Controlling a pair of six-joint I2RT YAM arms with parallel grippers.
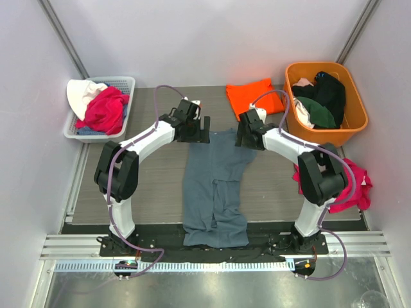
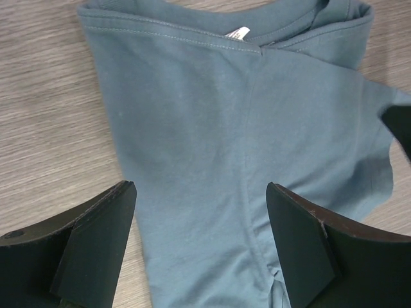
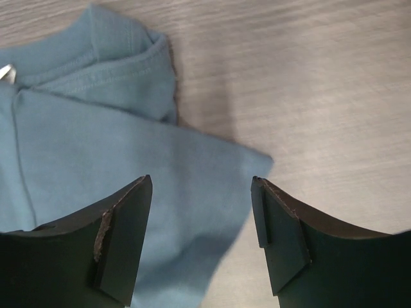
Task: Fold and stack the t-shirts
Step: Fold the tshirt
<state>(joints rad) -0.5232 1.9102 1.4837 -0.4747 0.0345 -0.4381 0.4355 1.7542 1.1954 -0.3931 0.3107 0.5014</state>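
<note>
Grey wooden table top [image 1: 154, 186] holds the blue-grey t-shirt [image 1: 212, 192] folded long down the middle, with the orange t-shirt [image 1: 253, 96] at the far edge, and I see my left gripper [image 2: 200, 192] and right gripper [image 3: 202, 183] both spread wide above the blue one's collar end, holding nothing.

1. And here we are in a robotics lab test cell: plain white panel walls [image 1: 212, 38] box in the wood-grain desk [image 1: 154, 186] on three sides.
2. Two white machine arms, the left arm [image 1: 148, 138] and the right arm [image 1: 282, 142], rise from bases by an aluminium rail [image 1: 70, 246] along the near edge.
3. The props look staged. A white basket [image 1: 122, 79] and an orange tub [image 1: 334, 135] of clothes sit in the far corners, and a blue-grey t-shirt [image 1: 212, 192] lies between the arms.
</note>
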